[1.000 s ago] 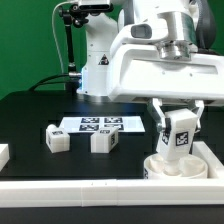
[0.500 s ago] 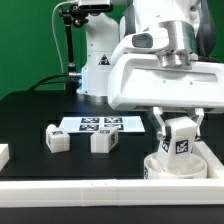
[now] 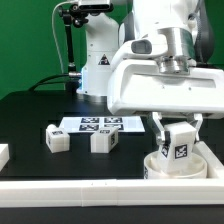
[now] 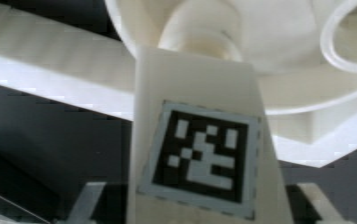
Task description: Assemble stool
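My gripper (image 3: 178,130) is shut on a white stool leg (image 3: 178,149) with a black-and-white tag facing the camera. The leg stands upright, with its lower end down in the round white seat (image 3: 156,167) at the exterior view's lower right. In the wrist view the tagged leg (image 4: 201,130) fills the middle, one finger (image 4: 90,202) on each side of it, and the seat (image 4: 246,35) curves behind its far end. Two more legs (image 3: 56,138) (image 3: 103,141) lie loose on the black table, toward the exterior view's left.
The marker board (image 3: 100,124) lies flat behind the two loose legs. A long white rail (image 3: 80,190) runs along the front edge, and a white block (image 3: 3,155) sits at the far left. The seat rests close to a white rail (image 4: 50,70).
The gripper has come down with the leg, bringing its lower end further into the seat. The wrist has turned a little. The loose legs have not moved.
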Robot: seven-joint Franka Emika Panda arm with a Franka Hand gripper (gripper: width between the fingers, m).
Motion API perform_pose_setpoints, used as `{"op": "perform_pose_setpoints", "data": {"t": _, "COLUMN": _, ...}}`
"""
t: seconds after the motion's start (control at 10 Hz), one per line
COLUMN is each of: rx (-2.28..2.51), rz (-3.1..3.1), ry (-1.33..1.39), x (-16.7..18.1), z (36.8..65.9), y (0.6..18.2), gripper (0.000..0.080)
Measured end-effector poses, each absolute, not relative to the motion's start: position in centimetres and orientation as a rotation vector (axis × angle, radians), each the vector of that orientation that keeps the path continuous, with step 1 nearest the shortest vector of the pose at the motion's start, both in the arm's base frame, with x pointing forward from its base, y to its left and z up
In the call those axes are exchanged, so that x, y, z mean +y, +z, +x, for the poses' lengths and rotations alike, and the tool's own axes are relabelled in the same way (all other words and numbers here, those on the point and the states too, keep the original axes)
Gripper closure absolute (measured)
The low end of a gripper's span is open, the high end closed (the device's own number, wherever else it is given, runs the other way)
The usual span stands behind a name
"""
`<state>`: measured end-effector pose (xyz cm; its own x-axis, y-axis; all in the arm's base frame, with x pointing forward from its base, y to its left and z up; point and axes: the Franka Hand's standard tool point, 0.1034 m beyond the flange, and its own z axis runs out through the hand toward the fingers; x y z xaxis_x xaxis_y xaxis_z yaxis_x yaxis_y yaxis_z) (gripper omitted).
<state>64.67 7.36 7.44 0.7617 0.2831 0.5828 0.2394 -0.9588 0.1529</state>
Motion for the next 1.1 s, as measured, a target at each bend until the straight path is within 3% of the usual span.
{"op": "perform_pose_setpoints", "data": {"t": 0.3, "rx": 0.434, "rz": 2.891, "ry": 0.945, "x": 7.3, "z": 64.6, "y": 7.2, "gripper": 0.0405}}
{"op": "perform_pose_setpoints", "data": {"t": 0.4, "rx": 0.435, "rz": 2.890, "ry": 0.944, "x": 7.3, "z": 64.6, "y": 7.2, "gripper": 0.0219}}
{"op": "perform_pose_setpoints", "data": {"t": 0.5, "rx": 0.436, "rz": 2.890, "ry": 0.944, "x": 7.3, "z": 64.6, "y": 7.2, "gripper": 0.0171}}
{"op": "perform_pose_setpoints", "data": {"t": 1.1, "rx": 0.434, "rz": 2.912, "ry": 0.908, "x": 7.5, "z": 65.6, "y": 11.5, "gripper": 0.0150}}
